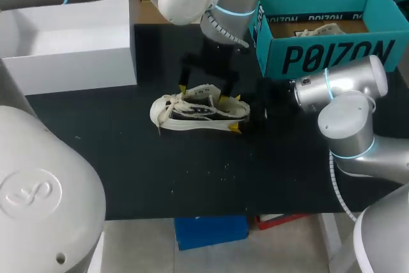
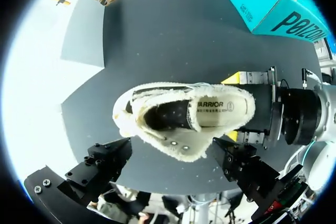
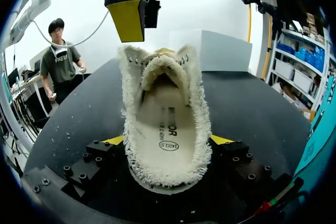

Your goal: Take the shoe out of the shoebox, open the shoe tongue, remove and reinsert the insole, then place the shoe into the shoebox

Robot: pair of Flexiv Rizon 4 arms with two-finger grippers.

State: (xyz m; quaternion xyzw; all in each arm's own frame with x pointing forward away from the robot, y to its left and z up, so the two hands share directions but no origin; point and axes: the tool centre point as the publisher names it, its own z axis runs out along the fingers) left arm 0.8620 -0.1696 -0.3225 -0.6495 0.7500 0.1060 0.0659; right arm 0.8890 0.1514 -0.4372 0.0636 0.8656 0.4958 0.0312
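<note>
Two grippers, one shoe, all on a black table (image 1: 160, 171).

1. Right gripper (image 3: 167, 141): fingers set wide apart around the heel of the shoe (image 1: 198, 112), one yellow tip (image 3: 220, 140) pressed to each side of the fleecy collar. The shoe sits on its sole near the middle of the table, heel toward this gripper and laced toe pointing away from it.

2. Insole (image 3: 168, 124): pale, lying flat inside the shoe. Both wrist views show it through the open mouth; the head view shows part of it too.

3. Left gripper (image 2: 171, 142): spread wide above the shoe's mouth and holding nothing. Its own wrist view shows black fingers (image 2: 100, 166) either side of the shoe and nearer the camera. The right wrist view shows one yellow pad hanging above the toe end, apart from the shoe.

4. Shoebox (image 1: 332, 52): teal, open-topped, at the far right of the table beyond the right gripper and well apart from the shoe. Only the head view looks inside, where a second pale shoe (image 1: 319, 30) lies.

5. White box (image 1: 70, 49): far left of the table.
</note>
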